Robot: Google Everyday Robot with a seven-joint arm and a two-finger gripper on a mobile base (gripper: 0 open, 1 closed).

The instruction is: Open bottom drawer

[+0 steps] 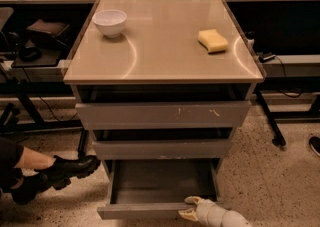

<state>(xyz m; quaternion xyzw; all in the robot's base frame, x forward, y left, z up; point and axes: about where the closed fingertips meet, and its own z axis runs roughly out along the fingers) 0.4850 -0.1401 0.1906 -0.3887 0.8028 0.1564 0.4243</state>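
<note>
The drawer (pixel 162 187), the lowest and narrowest of the three grey fronts under the worktop (pixel 165 56), is seen standing well out from the cabinet, with its shallow dark tray exposed and nothing visible in it. The gripper (pixel 187 208) is found at the bottom edge of the view, at the right part of the drawer's front panel (pixel 135 211). Its pale fingers (pixel 191 200) are set either side of the panel's top lip, one over the tray side and one on the outer face, and they are judged to be clenched on that lip. The pulling step is judged to be nearly or wholly done, since most of the tray is uncovered. What is called for next is either a short further pull straight outward, or a release and a withdrawal of the gripper up and away from the lip. The mid-width front (pixel 162 148) overhangs the rear of the tray, so little height is left there. The speckled floor (pixel 275 181) to the right of the drawer is open, and a retreat that way could be made freely. On the left a black boot (pixel 70 167) lies near the drawer's side and should be kept clear of. A white bowl (pixel 110 22) and a yellow sponge (pixel 212 40) rest well apart on the worktop and play no part here.
</note>
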